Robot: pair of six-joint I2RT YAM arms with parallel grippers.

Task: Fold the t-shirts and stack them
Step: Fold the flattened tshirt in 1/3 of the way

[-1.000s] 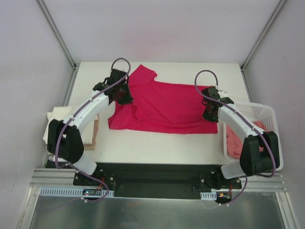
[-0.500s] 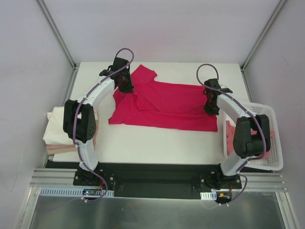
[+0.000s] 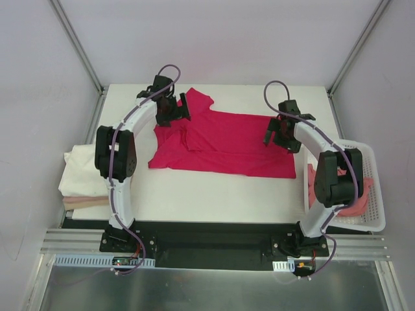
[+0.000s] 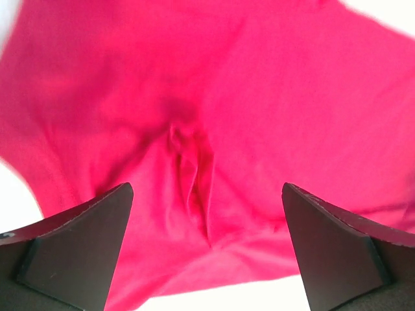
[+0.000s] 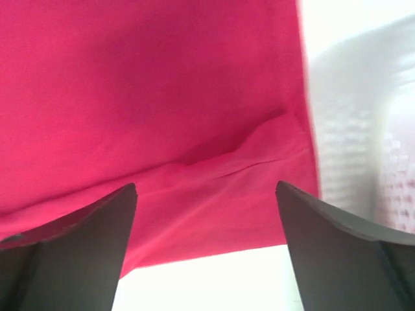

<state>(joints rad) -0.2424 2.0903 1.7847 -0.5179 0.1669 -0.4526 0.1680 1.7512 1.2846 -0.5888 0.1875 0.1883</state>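
Cloth, soft and matte: the crimson t-shirt lies spread across the smooth white table, with a small pinched ridge near its left sleeve and a shallow fold along its right hem. The left gripper and right gripper hang over those ends, both spread wide, holding nothing. A folded cream t-shirt sits at the table's left edge; a salmon t-shirt is bunched in the mesh basket on the right.

white arms, black joints, purple cable looped at each wrist; fingers apparently dark grey wedges.
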